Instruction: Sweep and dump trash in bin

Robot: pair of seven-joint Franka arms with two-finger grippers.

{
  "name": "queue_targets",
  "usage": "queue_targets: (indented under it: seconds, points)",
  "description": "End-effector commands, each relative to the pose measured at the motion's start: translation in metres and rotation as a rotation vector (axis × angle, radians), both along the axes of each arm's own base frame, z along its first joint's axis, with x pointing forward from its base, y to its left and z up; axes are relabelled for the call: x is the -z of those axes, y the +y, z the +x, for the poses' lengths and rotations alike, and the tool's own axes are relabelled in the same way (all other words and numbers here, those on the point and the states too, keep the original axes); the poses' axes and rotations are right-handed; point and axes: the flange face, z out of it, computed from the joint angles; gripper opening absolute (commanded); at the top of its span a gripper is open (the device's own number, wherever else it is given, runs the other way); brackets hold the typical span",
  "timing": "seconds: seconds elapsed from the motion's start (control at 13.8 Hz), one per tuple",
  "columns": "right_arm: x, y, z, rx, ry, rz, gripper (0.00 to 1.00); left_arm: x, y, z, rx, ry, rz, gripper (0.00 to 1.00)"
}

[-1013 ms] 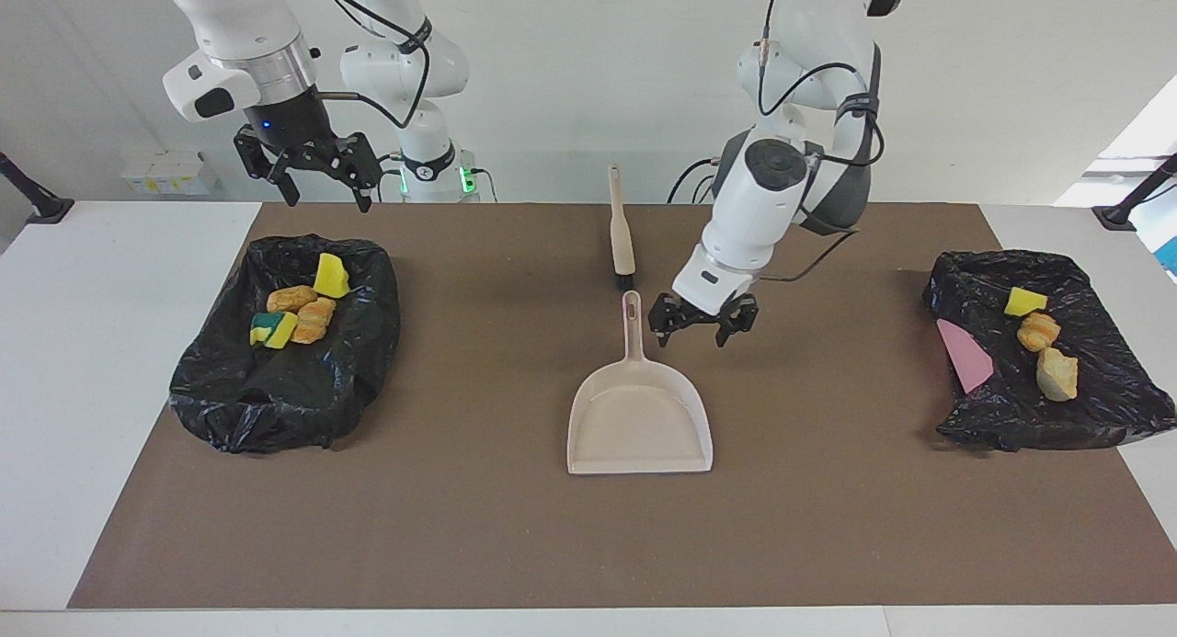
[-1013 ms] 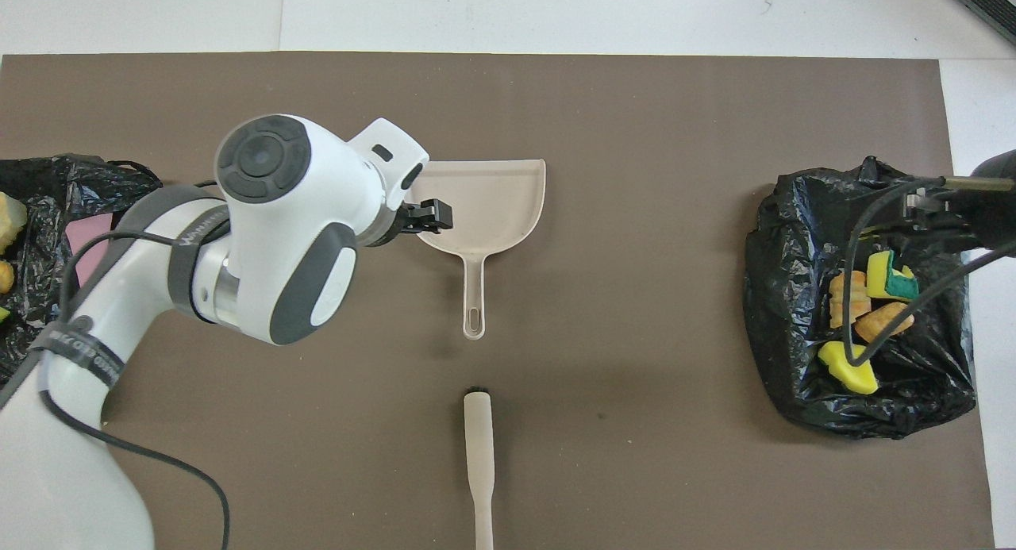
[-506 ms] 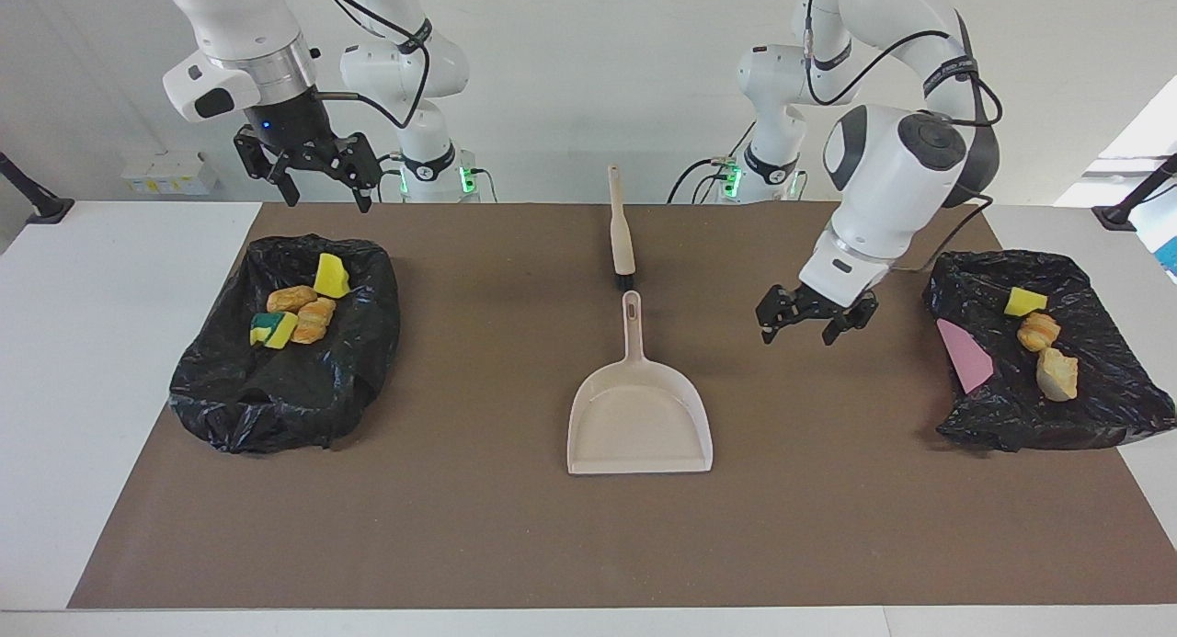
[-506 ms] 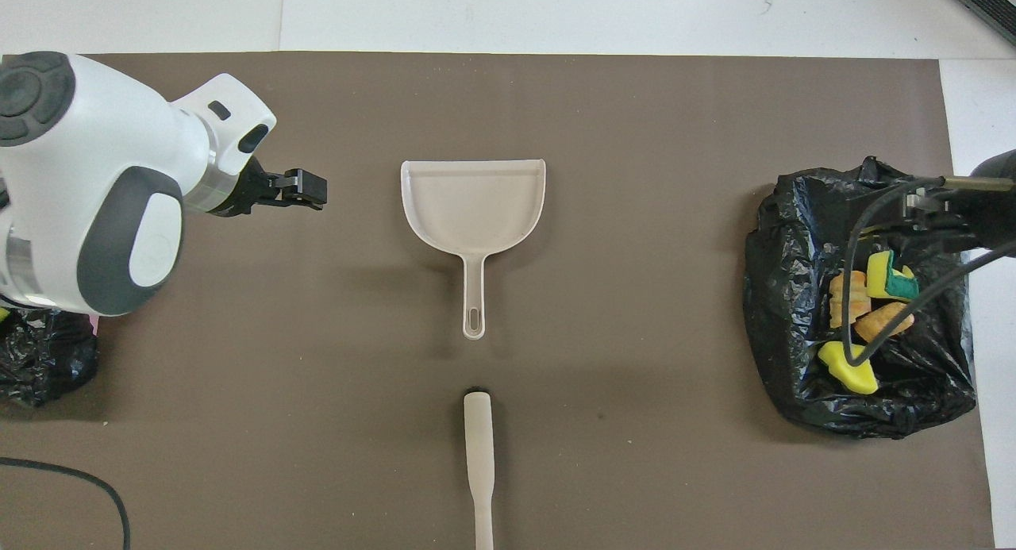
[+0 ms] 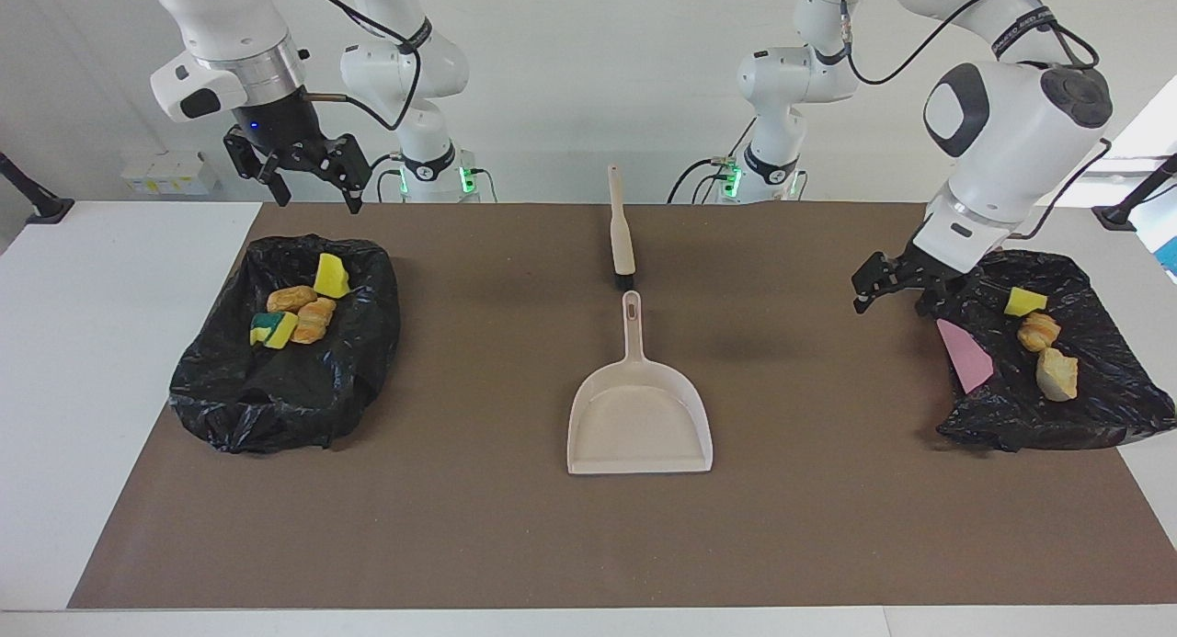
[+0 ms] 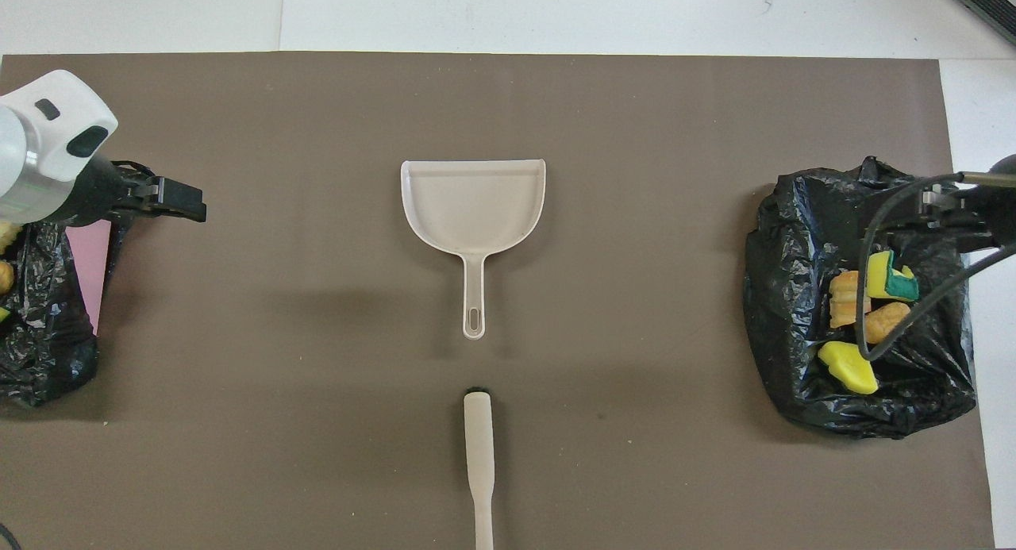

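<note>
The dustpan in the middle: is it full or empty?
Empty. The dustpan lies flat on the mat, its tray bare; no trash in it.

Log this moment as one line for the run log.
left gripper: open, empty, over bag edge | right gripper: open, empty, raised by other bag | trash: in bags | dustpan, brush: on mat

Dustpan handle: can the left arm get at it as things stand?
Probably yes. The left pincer hangs open by the bin bag; the dustpan lies alone on bare mat, handle toward the robots, nothing between.
</note>
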Motion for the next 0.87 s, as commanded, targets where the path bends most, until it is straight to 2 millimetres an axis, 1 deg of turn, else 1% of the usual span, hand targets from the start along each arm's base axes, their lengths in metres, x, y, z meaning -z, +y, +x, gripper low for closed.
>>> queue_targets:
  seconds: [0.0,0.14,0.22,0.36,0.51,0.58,0.72,0.8]
  points:
    - [0.002,-0.005,-0.002,-0.01,-0.01,0.012,1.0,-0.022,0.012,-0.022,0.049,0.003,0.019,1.0]
    - [0.001,-0.006,-0.002,-0.009,-0.01,0.01,1.0,-0.033,0.017,-0.027,0.118,0.026,0.102,1.0]
    - [0.001,-0.006,-0.002,-0.009,-0.01,0.01,1.0,-0.039,0.017,-0.029,0.117,0.035,0.106,1.0]
    - [0.002,-0.006,-0.002,-0.008,-0.009,0.01,1.0,-0.059,0.019,-0.034,0.118,0.063,0.111,1.0]
    - [0.001,-0.008,-0.002,-0.005,-0.011,0.01,1.0,-0.073,0.021,-0.037,0.109,0.065,0.111,1.0]
    - [0.001,-0.008,-0.002,-0.005,-0.011,0.01,1.0,-0.076,0.019,-0.042,0.11,0.065,0.112,1.0]
    - [0.002,-0.014,-0.002,0.005,-0.009,0.01,1.0,-0.067,0.019,-0.056,0.116,0.06,0.115,1.0]
    - [0.001,-0.014,-0.002,0.005,-0.011,0.01,1.0,-0.068,0.019,-0.057,0.126,0.06,0.115,1.0]
